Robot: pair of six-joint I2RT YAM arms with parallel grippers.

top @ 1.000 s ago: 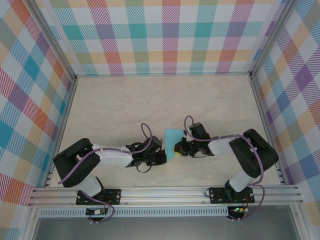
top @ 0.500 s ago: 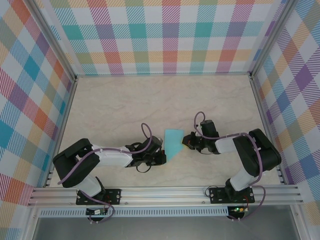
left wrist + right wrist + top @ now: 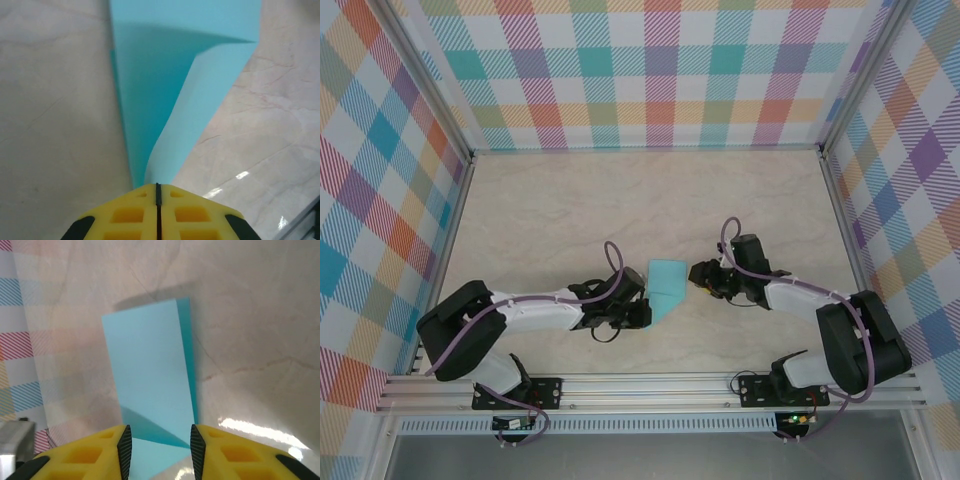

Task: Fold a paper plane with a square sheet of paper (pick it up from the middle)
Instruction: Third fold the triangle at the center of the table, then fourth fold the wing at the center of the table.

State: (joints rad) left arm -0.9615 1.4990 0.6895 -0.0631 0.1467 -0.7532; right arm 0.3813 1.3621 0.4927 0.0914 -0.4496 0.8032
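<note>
My right gripper (image 3: 696, 274) has just let go of the folded light-blue paper sheet (image 3: 667, 283) and backed off beside it, its 2 fingers apart, so I think that fold is done. My left gripper (image 3: 643, 318) is clenched on the sheet's near tip. The sheet lies mid-table, its long way running from that pointy tip away from me to the wide far end.

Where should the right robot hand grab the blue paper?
Probably the long right edge of the paper, coming in low from the right. The left gripper pinches its pointed near end, and the flap on that right side looks curled up off the table, so the open jaws of the right gripper could slide around it.
</note>
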